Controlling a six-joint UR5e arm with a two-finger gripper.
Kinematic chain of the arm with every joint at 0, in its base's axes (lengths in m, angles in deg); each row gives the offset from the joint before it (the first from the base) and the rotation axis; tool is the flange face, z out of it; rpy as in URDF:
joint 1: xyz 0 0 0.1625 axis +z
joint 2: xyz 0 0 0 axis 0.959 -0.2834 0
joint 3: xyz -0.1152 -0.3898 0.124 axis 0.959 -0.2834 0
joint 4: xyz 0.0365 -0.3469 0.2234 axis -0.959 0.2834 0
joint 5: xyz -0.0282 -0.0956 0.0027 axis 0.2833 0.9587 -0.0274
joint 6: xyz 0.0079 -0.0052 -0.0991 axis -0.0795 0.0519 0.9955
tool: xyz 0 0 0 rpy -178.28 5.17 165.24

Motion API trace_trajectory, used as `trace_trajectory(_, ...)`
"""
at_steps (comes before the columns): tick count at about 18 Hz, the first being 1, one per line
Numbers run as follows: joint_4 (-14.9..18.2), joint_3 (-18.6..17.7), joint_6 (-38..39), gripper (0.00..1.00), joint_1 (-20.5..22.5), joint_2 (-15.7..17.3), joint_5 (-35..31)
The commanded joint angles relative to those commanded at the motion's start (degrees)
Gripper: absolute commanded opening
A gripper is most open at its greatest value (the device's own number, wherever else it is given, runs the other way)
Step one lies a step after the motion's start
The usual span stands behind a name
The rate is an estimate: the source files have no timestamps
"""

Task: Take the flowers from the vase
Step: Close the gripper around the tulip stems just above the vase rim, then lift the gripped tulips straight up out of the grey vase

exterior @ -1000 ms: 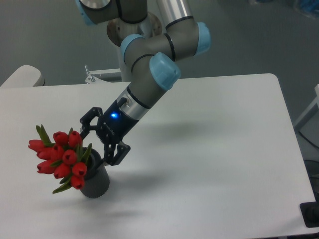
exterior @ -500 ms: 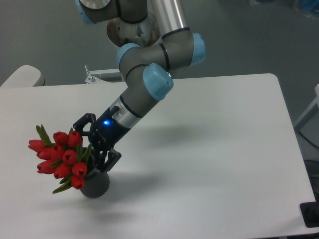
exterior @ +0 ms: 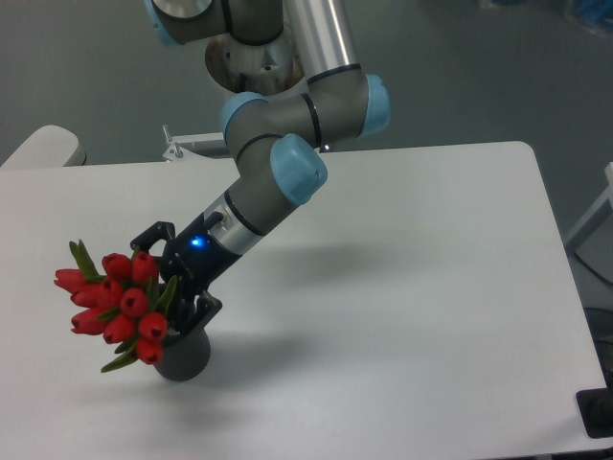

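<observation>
Camera view, fixed, gives you the white counter (exterior: 402,287) with the vase (exterior: 185,355) standing near its front-left part. The flowers (exterior: 117,299) sit in the vase mouth and lean out to the left, buds and leaves overhanging the rim. The end effector (exterior: 172,286) sits directly against the right side of the bunch, just above the vase rim. Its fingers (exterior: 151,234) stand apart, one above the stems and one lower by the rim. You cannot tell whether either finger touches the stems. The stems themselves are hidden behind buds and end effector. The arm's upper part is cut off at the top edge.
</observation>
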Motion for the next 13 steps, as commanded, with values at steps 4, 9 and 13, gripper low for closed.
trace_trajectory(4,0.0,0.53,-0.27,0.39,0.35,-0.44,0.26)
trace_trajectory(9,0.0,1.05,-0.18,0.24,0.44,-0.62,0.26)
trace_trajectory(13,0.0,1.49,0.26,0.21,1.05,-0.44,0.88)
